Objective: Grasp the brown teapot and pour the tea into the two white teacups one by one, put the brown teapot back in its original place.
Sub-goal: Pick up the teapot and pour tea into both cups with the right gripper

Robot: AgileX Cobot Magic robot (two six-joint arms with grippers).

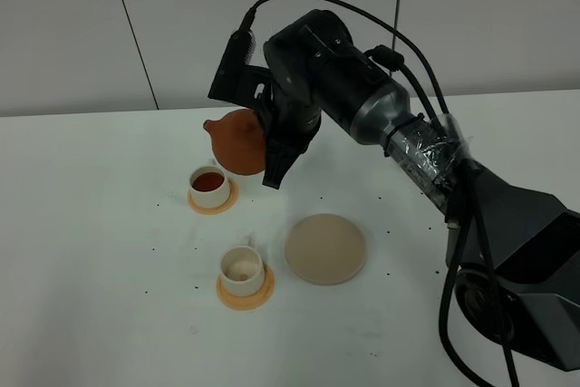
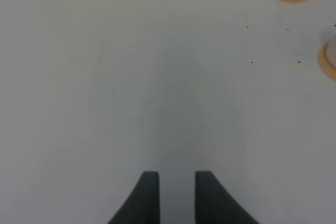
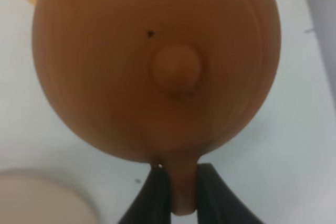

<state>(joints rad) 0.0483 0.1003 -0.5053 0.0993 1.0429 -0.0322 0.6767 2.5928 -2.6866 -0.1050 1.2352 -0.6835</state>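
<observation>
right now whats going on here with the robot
The right gripper holds the brown teapot by its handle, lifted above the table beside the far teacup, which has dark tea in it. The near teacup shows no tea yet. The beige saucer is bare. The left gripper hangs over the table, holding nothing.
</observation>
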